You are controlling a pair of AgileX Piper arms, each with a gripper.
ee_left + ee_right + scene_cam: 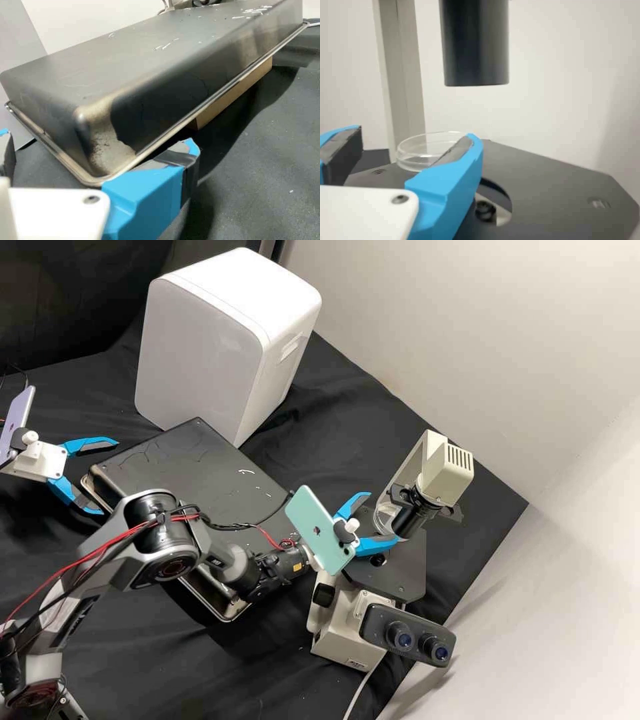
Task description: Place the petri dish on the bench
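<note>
On the flat black stage, round clear petri dish, right gripper open around it, left gripper open, empty, by dull metal tray.

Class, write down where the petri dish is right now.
In the right wrist view the petri dish rests on the black microscope stage, beneath the dark tube, just ahead of the open right hand.

Light: bright, even | shadows: soft, dark beneath the tray on the worktop | glare: mild sheen on tray
</note>
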